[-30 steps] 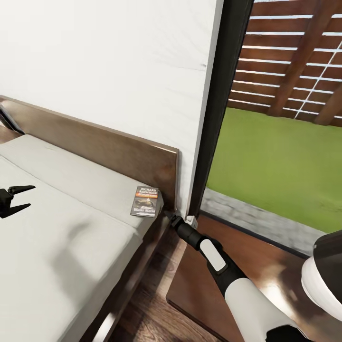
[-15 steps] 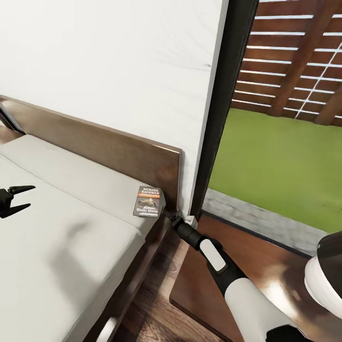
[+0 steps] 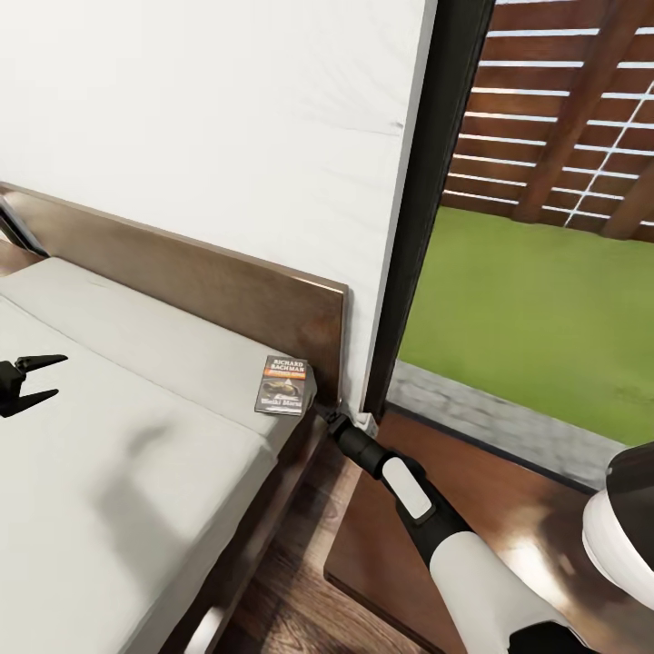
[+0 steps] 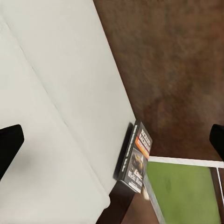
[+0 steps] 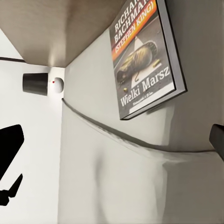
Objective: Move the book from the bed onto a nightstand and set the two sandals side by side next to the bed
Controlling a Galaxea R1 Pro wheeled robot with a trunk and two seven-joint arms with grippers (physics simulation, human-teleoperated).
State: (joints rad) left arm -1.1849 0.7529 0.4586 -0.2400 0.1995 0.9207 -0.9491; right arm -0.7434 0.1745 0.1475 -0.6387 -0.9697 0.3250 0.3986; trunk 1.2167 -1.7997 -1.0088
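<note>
The book [image 3: 283, 385], a dark paperback with an orange band, lies flat on the grey mattress of the bed [image 3: 136, 454], at the corner by the headboard [image 3: 227, 291]. My right arm [image 3: 409, 490] reaches toward that corner. In the right wrist view the book [image 5: 142, 56] lies just ahead of my right gripper [image 5: 112, 149], which is open and empty. My left gripper [image 3: 32, 381] hovers open over the mattress, well to the left of the book [image 4: 135, 158]. The nightstand [image 3: 536, 518] stands right of the bed, under my right arm. The two sandals are out of view.
A white wall rises behind the headboard. A tall black window frame [image 3: 418, 200] stands right of the bed, with grass [image 3: 527, 318] and a slatted wooden fence [image 3: 563, 109] outside. A strip of brown plank floor [image 3: 291, 581] runs between bed and nightstand.
The head camera shifted slightly at first, sliding the whole picture a little to the right. Since then nothing has visibly moved; both grippers stay open.
</note>
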